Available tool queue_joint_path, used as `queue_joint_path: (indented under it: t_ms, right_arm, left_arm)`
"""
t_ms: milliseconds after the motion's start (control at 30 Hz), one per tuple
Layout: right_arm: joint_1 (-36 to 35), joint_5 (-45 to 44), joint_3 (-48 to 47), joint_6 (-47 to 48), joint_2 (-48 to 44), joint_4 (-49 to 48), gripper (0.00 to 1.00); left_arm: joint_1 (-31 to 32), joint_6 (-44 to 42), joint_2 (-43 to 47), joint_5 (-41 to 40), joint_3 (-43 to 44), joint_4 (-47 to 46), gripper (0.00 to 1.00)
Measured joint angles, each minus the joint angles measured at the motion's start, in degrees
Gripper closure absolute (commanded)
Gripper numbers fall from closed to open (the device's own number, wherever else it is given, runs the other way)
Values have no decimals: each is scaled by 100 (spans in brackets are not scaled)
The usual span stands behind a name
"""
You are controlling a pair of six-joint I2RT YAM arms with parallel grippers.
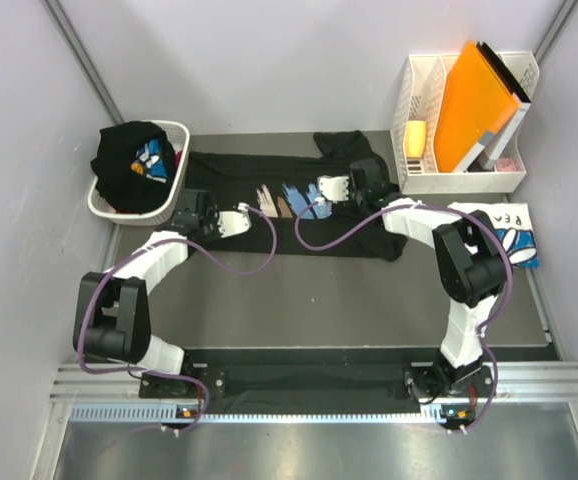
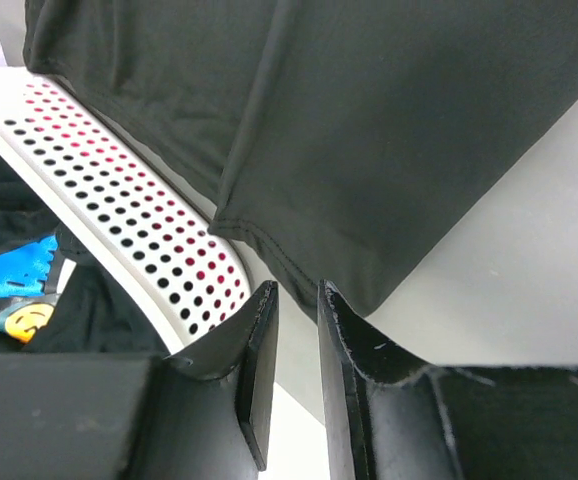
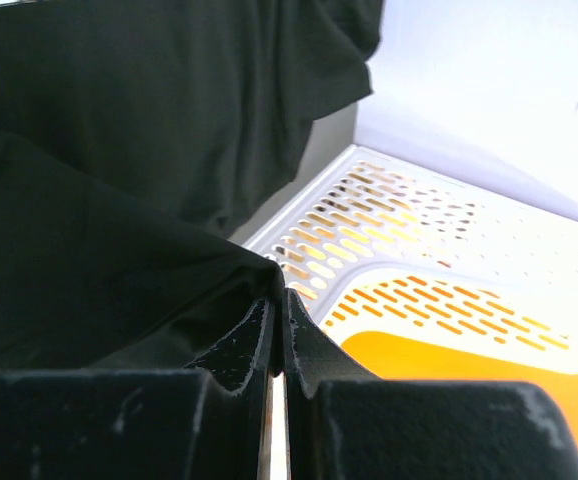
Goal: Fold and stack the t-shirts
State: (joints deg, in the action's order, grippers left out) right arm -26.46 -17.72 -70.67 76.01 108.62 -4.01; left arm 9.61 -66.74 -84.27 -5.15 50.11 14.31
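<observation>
A black t-shirt (image 1: 269, 225) with a blue, white and tan chest print lies spread across the back of the table. My left gripper (image 1: 187, 203) is at its left edge beside the basket. In the left wrist view the jaws (image 2: 297, 290) stand slightly apart and empty, with the shirt's hem (image 2: 399, 130) just ahead. My right gripper (image 1: 374, 172) is at the shirt's far right part, shut on a raised fold of black cloth (image 3: 119, 120), as the right wrist view (image 3: 277, 295) shows. A folded white tee (image 1: 504, 230) with a blue print lies at the right. Another black tee (image 1: 129, 160) fills the basket.
A white perforated laundry basket (image 1: 174, 175) stands at the back left and shows close in the left wrist view (image 2: 139, 220). A white file organizer (image 1: 419, 100) with an orange folder (image 1: 474, 105) stands at the back right, close to the right gripper (image 3: 419, 230). Grey walls enclose the table.
</observation>
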Motion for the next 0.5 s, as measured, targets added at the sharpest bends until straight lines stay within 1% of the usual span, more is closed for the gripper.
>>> queue_joint_path:
  t_ms: [233,500]
  right_arm:
    - [0,-52,-2,92,63,-350,100]
    - [2,-76,-114,142,317,-487,100]
  left_arm:
    - [90,0,-76,-22,0,22,72]
    - [98,0,-153,-44,37,42,73]
